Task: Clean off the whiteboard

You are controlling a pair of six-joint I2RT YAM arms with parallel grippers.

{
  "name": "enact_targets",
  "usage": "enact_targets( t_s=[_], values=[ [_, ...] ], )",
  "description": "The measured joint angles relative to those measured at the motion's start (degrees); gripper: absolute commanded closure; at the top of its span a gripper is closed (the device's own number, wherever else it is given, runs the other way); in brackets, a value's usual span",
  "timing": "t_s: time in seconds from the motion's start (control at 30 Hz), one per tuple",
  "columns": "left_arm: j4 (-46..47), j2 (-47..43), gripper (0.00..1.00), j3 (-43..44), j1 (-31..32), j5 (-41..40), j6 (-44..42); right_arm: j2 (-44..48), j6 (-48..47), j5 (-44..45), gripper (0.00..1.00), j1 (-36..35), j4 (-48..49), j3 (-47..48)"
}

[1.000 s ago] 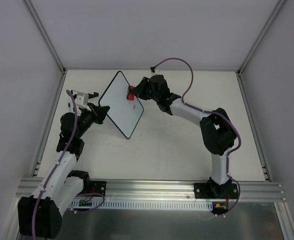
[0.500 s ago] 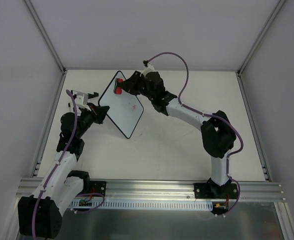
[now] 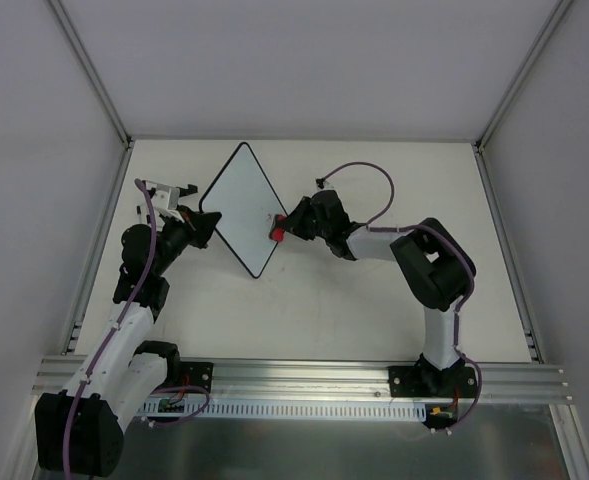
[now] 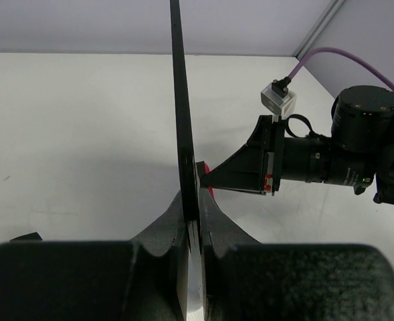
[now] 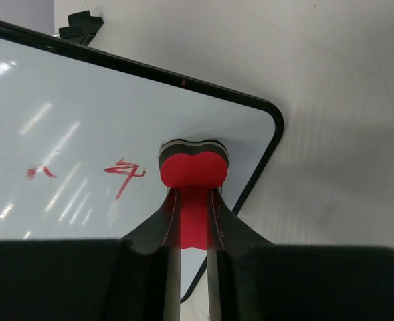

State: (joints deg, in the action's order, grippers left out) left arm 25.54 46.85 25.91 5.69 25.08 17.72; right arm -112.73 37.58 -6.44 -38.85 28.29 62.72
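Note:
The whiteboard [image 3: 242, 205] stands tilted at the table's back left, white with a thin black frame. My left gripper [image 3: 206, 225] is shut on its left edge, which shows edge-on in the left wrist view [image 4: 180, 114]. My right gripper [image 3: 284, 228] is shut on the red bone-shaped eraser [image 3: 275, 233] and presses it on the board near its right corner. In the right wrist view the eraser [image 5: 193, 172] touches the board [image 5: 83, 127] close to its rounded corner, with red marks [image 5: 124, 172] left of it.
A small white and black piece [image 3: 164, 192] lies left of the board near the left wall. A small black piece [image 5: 78, 25] lies on the table left of the board. An aluminium rail [image 3: 304, 385] runs along the near edge.
My right gripper has swept the eraser from the board's upper area down to its right corner. The left gripper and board have stayed put.

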Motion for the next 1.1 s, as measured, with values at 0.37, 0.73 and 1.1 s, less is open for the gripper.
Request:
enact_targets(
  t_s=[0.37,0.73,1.1],
  values=[
    [0.1,0.0,1.0,0.3,0.0,-0.2,-1.1,-1.2,0.7,-0.5,0.93,0.0,0.2,4.3],
    [0.0,0.0,1.0,0.3,-0.1,-3.1,-1.6,-1.2,0.9,-0.7,0.92,-4.0,1.2,17.0],
    [0.0,0.1,1.0,0.4,-0.1,-3.1,-1.6,-0.7,2.5,-0.5,0.92,-3.7,6.3,9.4]
  ],
)
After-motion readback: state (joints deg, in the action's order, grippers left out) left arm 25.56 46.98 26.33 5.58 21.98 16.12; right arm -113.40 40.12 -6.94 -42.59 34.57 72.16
